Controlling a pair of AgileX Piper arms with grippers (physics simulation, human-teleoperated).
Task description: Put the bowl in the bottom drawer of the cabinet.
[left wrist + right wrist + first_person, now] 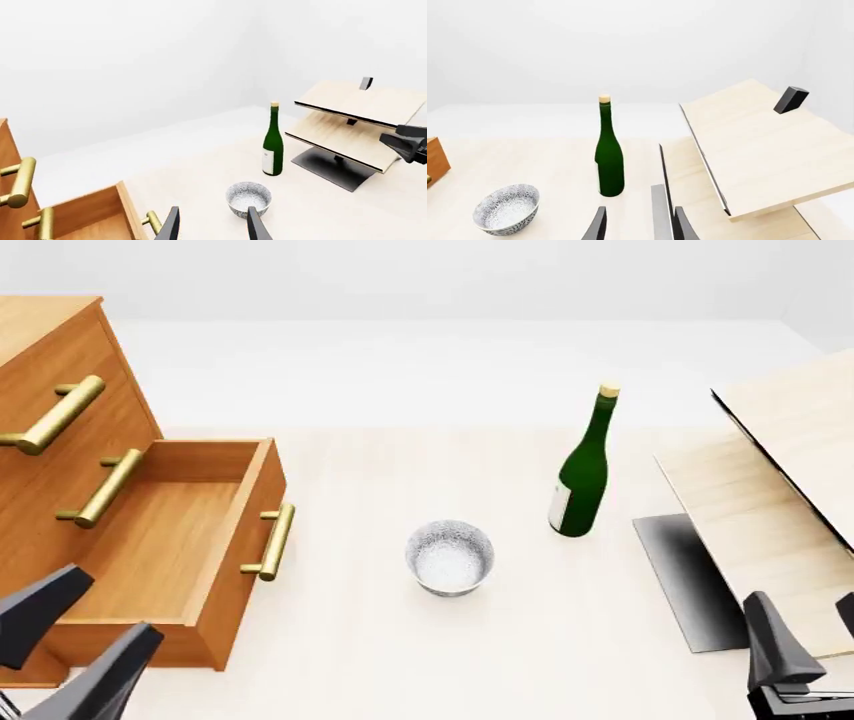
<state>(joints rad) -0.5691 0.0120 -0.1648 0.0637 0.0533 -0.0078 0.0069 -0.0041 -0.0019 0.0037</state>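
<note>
Your cabinet [54,350] cut off at the front view's left edge beside the bottom drawer [160,540], your left gripper [67,645] and right gripper [807,640] fingertips only, pale boards [787,500] cropped right of the bottle [583,475].

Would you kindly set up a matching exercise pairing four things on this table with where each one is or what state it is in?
Things:
1. bowl
2. bottom drawer
3. bottle
4. left hand

States:
A. pulled out, nothing inside
B. open, holding nothing, near the drawer's front corner
C. upright, between the bowl and the pale boards
D. on the table, outside the drawer, untouched

Pairs: 1-D, 2-A, 3-C, 4-B
</note>
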